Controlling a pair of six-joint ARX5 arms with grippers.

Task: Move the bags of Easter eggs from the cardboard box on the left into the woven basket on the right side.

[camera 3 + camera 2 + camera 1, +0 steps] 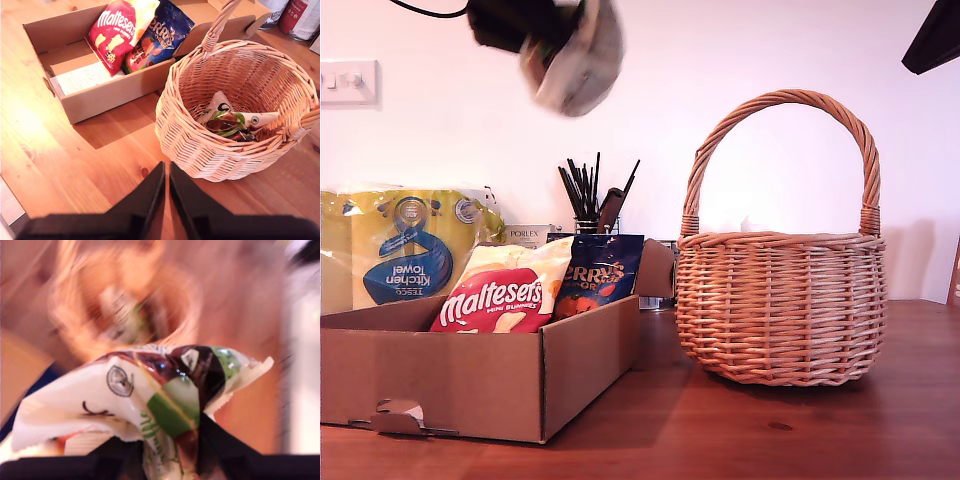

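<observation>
My first gripper is high above the cardboard box, blurred, and shut on a white bag with green print. In the first wrist view that bag bulges out between the black fingers. A Maltesers bag and a dark blue Terry's bag lean in the box. The woven basket stands at the exterior view's right. It holds one white-and-green bag. My second gripper hangs shut and empty above the table in front of the basket.
Behind the box are a yellow-and-blue kitchen towel pack, a white Porlex box and a pot of black sticks. Tins stand beyond the basket. A dark arm part shows in the exterior view's top right corner.
</observation>
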